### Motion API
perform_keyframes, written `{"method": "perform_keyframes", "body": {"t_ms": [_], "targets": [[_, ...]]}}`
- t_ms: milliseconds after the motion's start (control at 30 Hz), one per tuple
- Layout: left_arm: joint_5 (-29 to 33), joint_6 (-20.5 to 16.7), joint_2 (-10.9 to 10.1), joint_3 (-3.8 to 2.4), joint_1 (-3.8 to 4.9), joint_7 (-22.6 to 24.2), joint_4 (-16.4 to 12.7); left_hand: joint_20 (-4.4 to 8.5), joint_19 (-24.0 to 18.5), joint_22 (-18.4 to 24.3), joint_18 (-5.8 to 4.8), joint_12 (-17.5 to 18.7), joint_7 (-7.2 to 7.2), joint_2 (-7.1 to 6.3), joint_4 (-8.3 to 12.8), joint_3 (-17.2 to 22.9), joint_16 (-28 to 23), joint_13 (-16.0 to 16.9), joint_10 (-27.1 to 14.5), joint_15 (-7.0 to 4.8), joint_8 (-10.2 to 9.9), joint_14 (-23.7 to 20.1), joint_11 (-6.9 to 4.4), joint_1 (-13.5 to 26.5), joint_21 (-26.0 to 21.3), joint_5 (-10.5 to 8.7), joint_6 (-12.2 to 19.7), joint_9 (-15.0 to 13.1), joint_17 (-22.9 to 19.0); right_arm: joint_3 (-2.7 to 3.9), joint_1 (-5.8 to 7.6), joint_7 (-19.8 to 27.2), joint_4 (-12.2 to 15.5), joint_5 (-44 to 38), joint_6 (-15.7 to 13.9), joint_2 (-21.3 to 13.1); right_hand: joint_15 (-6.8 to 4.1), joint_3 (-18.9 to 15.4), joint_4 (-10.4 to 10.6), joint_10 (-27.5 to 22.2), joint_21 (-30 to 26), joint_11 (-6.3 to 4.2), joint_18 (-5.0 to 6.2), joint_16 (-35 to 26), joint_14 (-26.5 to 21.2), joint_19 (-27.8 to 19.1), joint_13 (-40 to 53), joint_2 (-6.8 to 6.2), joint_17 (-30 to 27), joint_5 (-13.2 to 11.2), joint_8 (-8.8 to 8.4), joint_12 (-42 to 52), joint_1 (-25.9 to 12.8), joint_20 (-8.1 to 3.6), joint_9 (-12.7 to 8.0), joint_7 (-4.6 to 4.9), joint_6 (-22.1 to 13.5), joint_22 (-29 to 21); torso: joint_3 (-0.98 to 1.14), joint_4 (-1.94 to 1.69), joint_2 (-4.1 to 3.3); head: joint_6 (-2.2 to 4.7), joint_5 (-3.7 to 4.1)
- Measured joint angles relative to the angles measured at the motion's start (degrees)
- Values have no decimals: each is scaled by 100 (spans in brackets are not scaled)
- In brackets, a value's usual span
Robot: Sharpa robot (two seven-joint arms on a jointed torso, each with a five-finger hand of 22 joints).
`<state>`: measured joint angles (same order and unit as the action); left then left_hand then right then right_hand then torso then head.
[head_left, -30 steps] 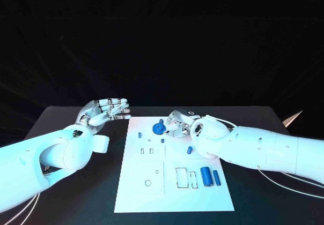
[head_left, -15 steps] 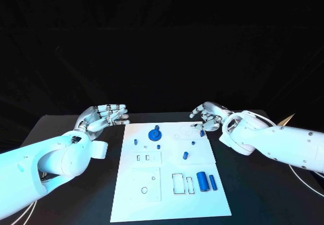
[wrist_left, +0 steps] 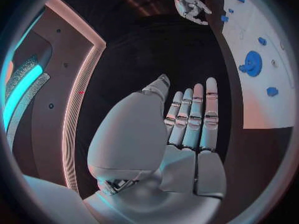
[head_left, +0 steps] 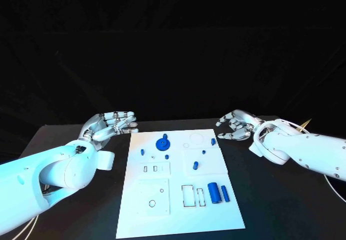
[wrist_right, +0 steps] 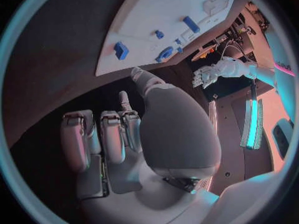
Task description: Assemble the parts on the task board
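Observation:
The white task board (head_left: 180,220) lies in the middle of the black table. A round blue gear (head_left: 163,144) stands near its far edge, with several small blue pieces such as the peg (head_left: 194,164) around it. Two blue cylinders (head_left: 214,190) lie side by side at the near right. My left hand (head_left: 112,124) hovers off the board's far left corner, fingers straight and holding nothing. My right hand (head_left: 236,125) hovers off the far right corner, fingers curled and empty. The left wrist view shows the left hand (wrist_left: 187,129), the gear (wrist_left: 252,63) and the right hand (wrist_left: 187,0).
Outlined recesses (head_left: 187,195) mark the board's near half. In the right wrist view my right hand (wrist_right: 118,134) hangs over bare black table beside the board (wrist_right: 149,10), with a small blue block (wrist_right: 121,50) near the board's edge and the left hand (wrist_right: 215,72) beyond.
My right hand has let go of the area by the gear and pulled back to the right, off the board. The left hand has hardly moved. The head view shifted slightly.

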<state>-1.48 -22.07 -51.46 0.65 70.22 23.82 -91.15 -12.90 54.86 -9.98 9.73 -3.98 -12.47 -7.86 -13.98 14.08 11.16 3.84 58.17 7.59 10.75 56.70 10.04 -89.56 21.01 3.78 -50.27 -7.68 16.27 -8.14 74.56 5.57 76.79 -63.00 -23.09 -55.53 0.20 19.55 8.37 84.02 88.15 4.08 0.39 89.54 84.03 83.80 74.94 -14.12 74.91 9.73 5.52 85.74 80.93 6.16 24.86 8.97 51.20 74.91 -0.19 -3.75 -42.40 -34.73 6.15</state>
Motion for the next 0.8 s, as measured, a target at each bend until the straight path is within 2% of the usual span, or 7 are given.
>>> {"method": "perform_keyframes", "body": {"t_ms": [333,667,767,800], "targets": [[0,18,-22,1,-2,2,-18,0,0,0,0,0,0,0,0,0,0,0,0,0,0,0,0,0,0,0,0,1,0,-9,-219,124,-231,-48,114,120,0,-16,-16,0,26,0,0,23,0,0,-1,0,0,0,-23,0,0,0,0,18,-18,0,-11,-10,-12,-57,20],[0,28,-49,2,-2,3,-22,0,0,1,0,0,0,0,0,0,1,0,0,0,0,0,0,0,0,0,0,1,-1,-8,-307,138,-419,-94,132,270,0,-16,-16,0,48,1,0,23,0,0,-1,31,0,0,-22,0,30,0,0,18,-18,4,-8,-14,-11,-91,-12],[0,30,-51,2,-2,3,-22,0,0,1,0,0,0,0,0,0,1,0,0,0,0,0,0,0,0,0,0,1,-1,-7,-318,137,-440,-102,132,310,0,0,-32,-12,70,12,0,23,0,0,-2,53,0,1,-22,19,53,0,15,63,27,4,-10,-14,-8,-91,9],[0,31,-51,2,-2,3,-22,0,0,1,-1,0,0,0,0,0,1,0,0,0,0,0,0,0,0,0,0,1,-1,-7,-322,136,-448,-105,132,324,0,0,-32,-21,70,22,0,23,0,0,-2,53,0,1,-22,37,53,0,20,51,55,4,-11,-14,-7,-91,15]]}}
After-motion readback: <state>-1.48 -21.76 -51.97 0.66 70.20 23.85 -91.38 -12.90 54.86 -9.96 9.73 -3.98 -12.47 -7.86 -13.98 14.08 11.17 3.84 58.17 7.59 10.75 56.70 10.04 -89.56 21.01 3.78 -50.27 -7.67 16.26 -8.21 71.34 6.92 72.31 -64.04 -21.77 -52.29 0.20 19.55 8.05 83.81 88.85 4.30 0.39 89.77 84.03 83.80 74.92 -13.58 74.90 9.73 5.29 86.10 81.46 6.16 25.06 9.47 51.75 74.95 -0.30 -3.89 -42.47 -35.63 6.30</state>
